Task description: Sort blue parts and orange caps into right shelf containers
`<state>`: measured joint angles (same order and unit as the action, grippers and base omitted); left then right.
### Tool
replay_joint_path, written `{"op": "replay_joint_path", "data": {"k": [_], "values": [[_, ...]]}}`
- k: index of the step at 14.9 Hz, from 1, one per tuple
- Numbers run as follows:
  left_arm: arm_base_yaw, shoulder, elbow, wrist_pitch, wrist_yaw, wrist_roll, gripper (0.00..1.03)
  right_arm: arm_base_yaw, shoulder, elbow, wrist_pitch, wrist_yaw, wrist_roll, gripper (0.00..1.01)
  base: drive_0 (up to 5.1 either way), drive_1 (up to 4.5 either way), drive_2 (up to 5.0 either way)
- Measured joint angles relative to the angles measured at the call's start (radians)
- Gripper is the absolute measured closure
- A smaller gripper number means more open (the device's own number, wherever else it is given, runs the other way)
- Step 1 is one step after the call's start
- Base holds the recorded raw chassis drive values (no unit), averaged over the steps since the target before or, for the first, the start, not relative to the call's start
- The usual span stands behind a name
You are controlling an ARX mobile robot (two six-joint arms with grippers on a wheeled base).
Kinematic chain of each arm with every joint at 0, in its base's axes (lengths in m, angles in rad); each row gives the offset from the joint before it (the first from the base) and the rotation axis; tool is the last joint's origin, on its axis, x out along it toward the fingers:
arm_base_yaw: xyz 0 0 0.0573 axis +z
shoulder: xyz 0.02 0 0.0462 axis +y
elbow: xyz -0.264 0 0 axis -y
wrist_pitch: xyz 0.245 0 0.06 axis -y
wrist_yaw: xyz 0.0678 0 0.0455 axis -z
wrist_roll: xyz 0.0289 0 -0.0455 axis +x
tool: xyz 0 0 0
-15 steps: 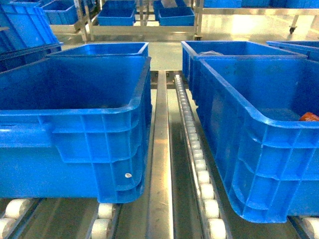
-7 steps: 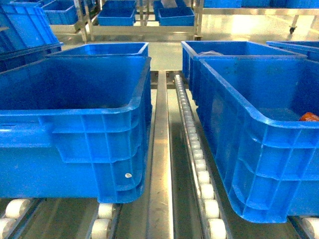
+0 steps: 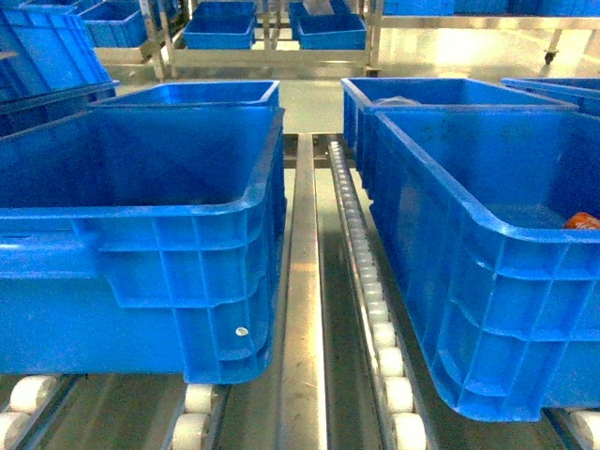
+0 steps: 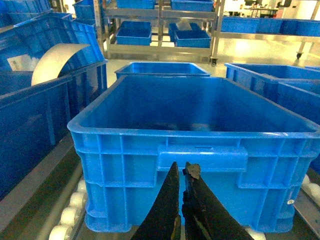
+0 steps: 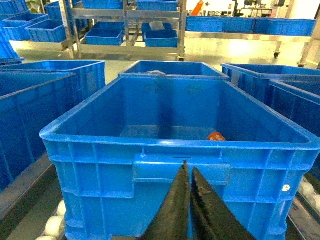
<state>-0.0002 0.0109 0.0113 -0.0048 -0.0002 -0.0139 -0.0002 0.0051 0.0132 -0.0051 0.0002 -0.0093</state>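
Observation:
Two large blue crates stand side by side on roller tracks: the left crate (image 3: pixel 141 216) and the right crate (image 3: pixel 487 244). An orange cap (image 3: pixel 582 220) lies on the floor of the right crate, and shows again as the orange cap (image 5: pixel 216 136) in the right wrist view. My left gripper (image 4: pixel 181 171) is shut with nothing in it, low in front of the left crate's handle ledge (image 4: pixel 202 158). My right gripper (image 5: pixel 188 168) is shut and empty, just before the right crate's handle ledge (image 5: pixel 180 167). Blue parts are out of view. Neither gripper shows in the head view.
A steel rail (image 3: pixel 302 281) and a row of white rollers (image 3: pixel 366 281) run between the two crates. More blue crates (image 3: pixel 450 94) stand behind them, with shelving holding smaller bins (image 3: pixel 328 33) at the back. A tilted crate with a white sheet (image 4: pixel 55 60) is on the far left.

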Motion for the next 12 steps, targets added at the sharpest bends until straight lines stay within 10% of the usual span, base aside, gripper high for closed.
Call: {"op": "replay_joint_path", "data": {"k": [7,12], "values": [[0.0,0.0,0.0,0.0,0.0,0.0,0.17,0.0,0.0,0.0,0.0,0.0,0.0,0.06,0.0,0.0,0.0],[0.0,0.0,0.0,0.0,0.0,0.003,0.05,0.0,0.0,0.0,0.0,0.0,0.002,0.03,0.0,0.0,0.0]]}}
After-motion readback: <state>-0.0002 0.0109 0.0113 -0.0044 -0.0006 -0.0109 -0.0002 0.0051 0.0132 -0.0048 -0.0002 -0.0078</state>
